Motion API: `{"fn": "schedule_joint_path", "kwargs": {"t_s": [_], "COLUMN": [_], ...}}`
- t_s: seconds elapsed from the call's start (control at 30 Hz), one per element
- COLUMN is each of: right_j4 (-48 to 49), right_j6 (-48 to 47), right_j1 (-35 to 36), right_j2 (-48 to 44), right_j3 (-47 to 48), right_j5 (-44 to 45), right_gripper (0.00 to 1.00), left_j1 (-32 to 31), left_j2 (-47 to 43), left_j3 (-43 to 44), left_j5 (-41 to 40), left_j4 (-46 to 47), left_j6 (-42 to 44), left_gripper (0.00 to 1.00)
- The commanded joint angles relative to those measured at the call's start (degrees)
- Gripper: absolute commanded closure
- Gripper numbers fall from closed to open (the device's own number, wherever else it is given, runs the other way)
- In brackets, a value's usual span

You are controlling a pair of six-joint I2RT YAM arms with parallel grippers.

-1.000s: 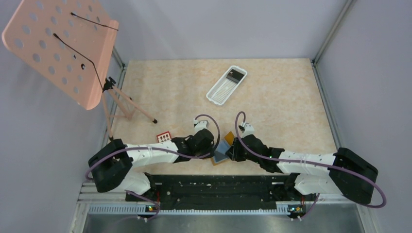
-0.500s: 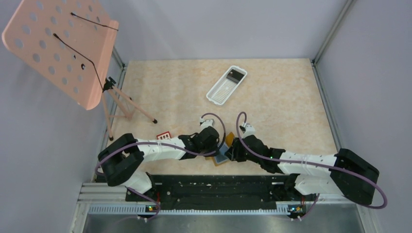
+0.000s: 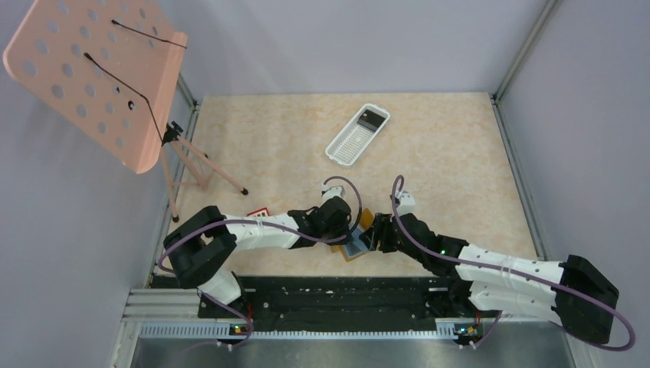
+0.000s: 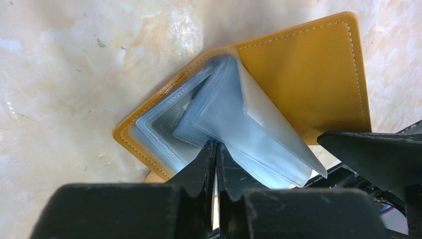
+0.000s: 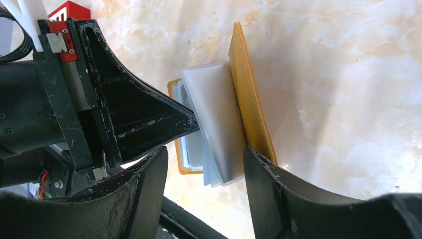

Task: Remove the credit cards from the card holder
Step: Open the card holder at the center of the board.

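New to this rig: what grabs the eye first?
Front and centre, the tan card holder lies open, pale blue sleeves fanned up. The left gripper is shut at them; the right gripper stands open around them. A pink perforated stand looms at far left.

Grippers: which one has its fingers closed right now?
The left gripper: its fingers are pressed together at the blue sleeves of the card holder. The right gripper has its fingers apart, either side of those sleeves.

card holder point(image 4: 308, 64): tan, white stitching | sleeves point(image 4: 249, 134): pale blue | table point(image 4: 74, 74): beige marbled
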Motion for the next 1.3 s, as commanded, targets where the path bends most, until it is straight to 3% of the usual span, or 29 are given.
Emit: {"fn": "schedule_joint_path", "kwargs": {"t_s": [0.0, 0.7, 0.9, 1.27], "right_j4": [-4.54, -10.51, -9.83, -2.83], "right_j6": [-2.86, -6.83, -6.91, -9.37], "right_j1": [0.68, 0.63, 0.67, 0.64], "right_j2": [-3.74, -12.74, -14.56, -5.00], "right_j3": [1.65, 3.30, 3.83, 3.36], "right_j5": [2.88, 1.23, 0.03, -3.03], "right_gripper": [0.43, 0.55, 0.54, 0.53], "left_j1": [0.29, 2.59, 3.61, 7.34], "left_j2": [1.12, 5.52, 7.37, 10.72], "left_j3": [2.92, 10.23, 12.05, 13.42], "left_j5": [0.69, 1.94, 3.49, 7.98], "left_j4": [2.59, 2.97, 3.85, 5.73], "left_j6": [0.61, 2.92, 3.34, 3.99], "left_gripper": [0.93, 0.93, 0.93, 0.93]}}
